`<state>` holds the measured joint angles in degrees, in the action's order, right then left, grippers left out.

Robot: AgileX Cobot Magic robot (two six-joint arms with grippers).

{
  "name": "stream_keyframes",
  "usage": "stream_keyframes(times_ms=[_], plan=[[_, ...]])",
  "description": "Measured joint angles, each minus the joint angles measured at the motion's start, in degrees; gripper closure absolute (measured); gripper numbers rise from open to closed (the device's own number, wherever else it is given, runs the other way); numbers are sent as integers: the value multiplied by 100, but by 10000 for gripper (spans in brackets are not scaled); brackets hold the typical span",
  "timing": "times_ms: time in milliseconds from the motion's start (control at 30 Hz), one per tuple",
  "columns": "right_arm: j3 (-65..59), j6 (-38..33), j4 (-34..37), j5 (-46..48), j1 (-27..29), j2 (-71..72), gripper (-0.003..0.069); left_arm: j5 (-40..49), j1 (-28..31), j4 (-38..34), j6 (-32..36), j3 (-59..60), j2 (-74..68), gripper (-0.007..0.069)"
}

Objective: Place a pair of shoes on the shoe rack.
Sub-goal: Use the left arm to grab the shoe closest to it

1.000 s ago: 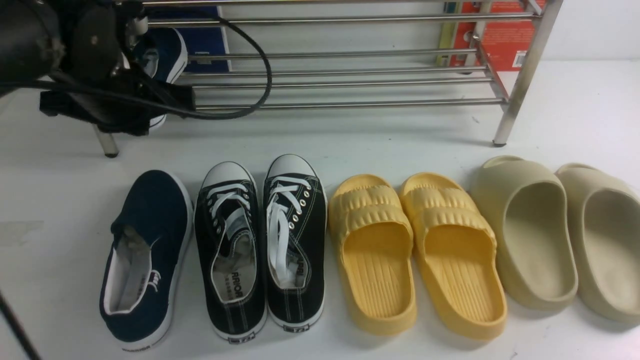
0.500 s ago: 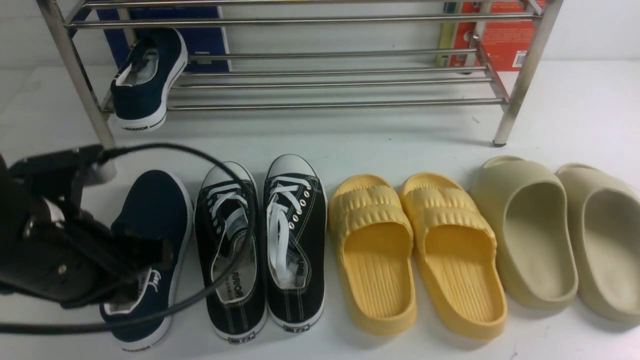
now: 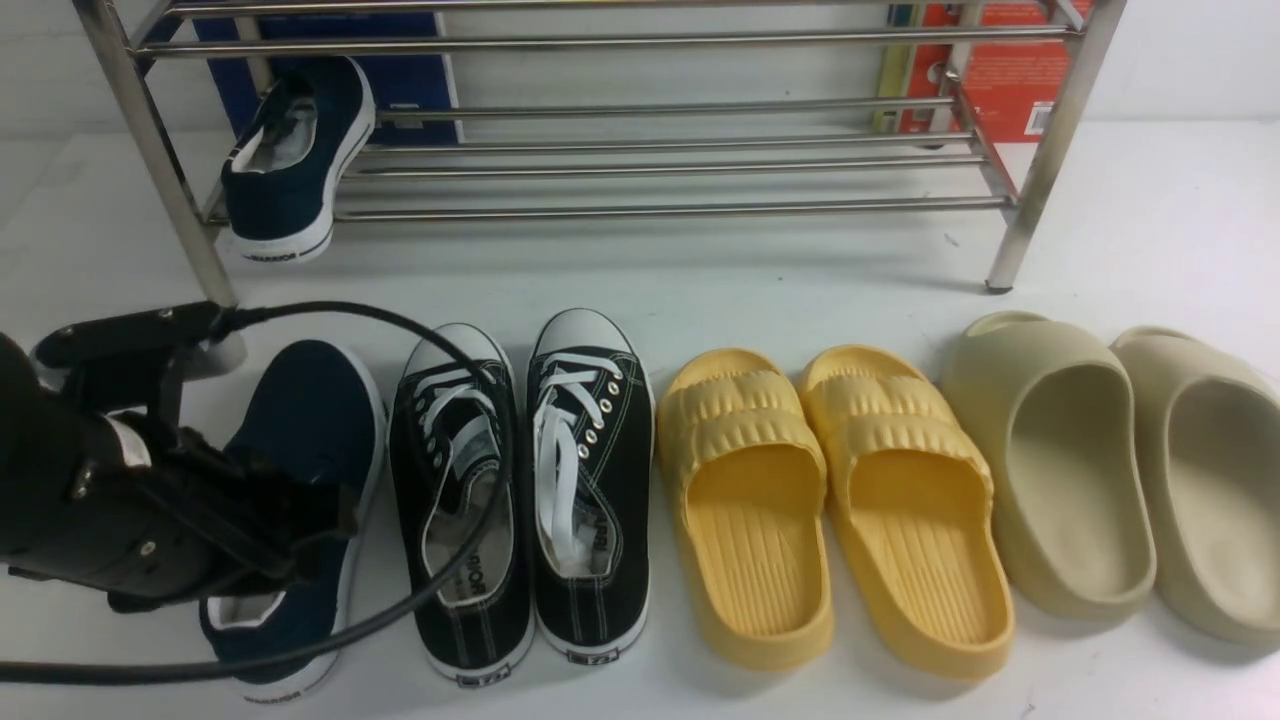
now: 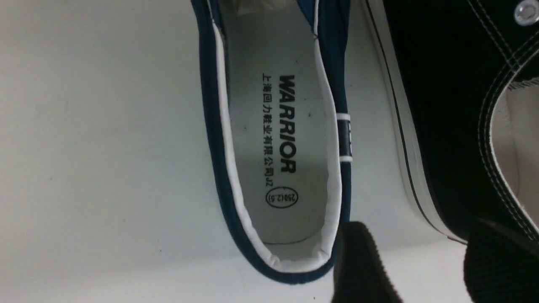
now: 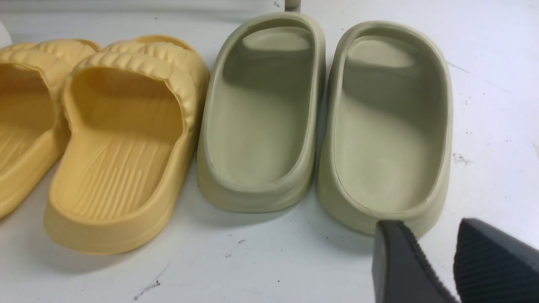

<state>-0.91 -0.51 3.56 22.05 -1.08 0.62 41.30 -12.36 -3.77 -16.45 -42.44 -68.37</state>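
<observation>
One navy slip-on shoe (image 3: 292, 160) lies tilted on the left end of the steel shoe rack's (image 3: 660, 209) lowest tier, its heel hanging over the front rod. The other navy shoe (image 3: 318, 425) stands on the floor at the left end of the row. My left arm (image 3: 120, 510) hangs over its heel. In the left wrist view the left gripper (image 4: 427, 269) is open and empty, with bare floor between its fingers. One finger (image 4: 358, 261) is beside the heel of the navy shoe (image 4: 273, 139). My right gripper (image 5: 446, 269) is open and empty near a beige slide's heel.
Black lace-up sneakers (image 3: 520, 490) stand right next to the navy shoe on the floor. Beside them are yellow slides (image 3: 830, 500) and beige slides (image 3: 1110, 470). A cable (image 3: 470, 380) from the left arm loops over the black sneakers. Blue and red boxes stand behind the rack.
The left arm left the rack, where the first navy shoe stays, and came down over the heel of the navy shoe on the floor, then shifted slightly.
</observation>
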Motion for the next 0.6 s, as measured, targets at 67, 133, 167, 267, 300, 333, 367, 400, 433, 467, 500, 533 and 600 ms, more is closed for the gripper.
stream_keyframes(times_ms=[67,133,167,267,300,333,367,400,433,467,500,533,600], plan=[[0,0,0,0,0,0,419,-110,0,35,-5,0,-181,236],[0,0,0,0,0,0,419,-188,0,34,-19,0,-323,232],[0,0,0,0,0,0,419,-237,0,36,-31,0,-515,234],[0,0,0,0,0,0,419,-280,0,44,-94,0,-963,264],[0,0,0,0,0,0,419,-312,0,57,-111,0,-1081,276],[0,0,0,0,0,0,419,-378,0,100,-113,0,-1242,298],[0,0,0,0,0,0,419,-420,0,137,-121,-6,-1367,317],[0,0,0,0,0,0,419,-459,0,167,-127,-14,-1480,339],[0,0,0,0,0,0,419,-472,0,168,-127,-13,-1521,344],[0,0,0,0,0,0,419,-496,0,189,-127,-32,-1655,382],[0,0,0,0,0,0,419,-502,0,188,-127,-31,-1670,386],[0,0,0,0,0,0,419,-520,0,188,-127,-44,-1746,431],[0,0,0,0,0,0,419,-533,0,174,-127,-44,-1750,481]])
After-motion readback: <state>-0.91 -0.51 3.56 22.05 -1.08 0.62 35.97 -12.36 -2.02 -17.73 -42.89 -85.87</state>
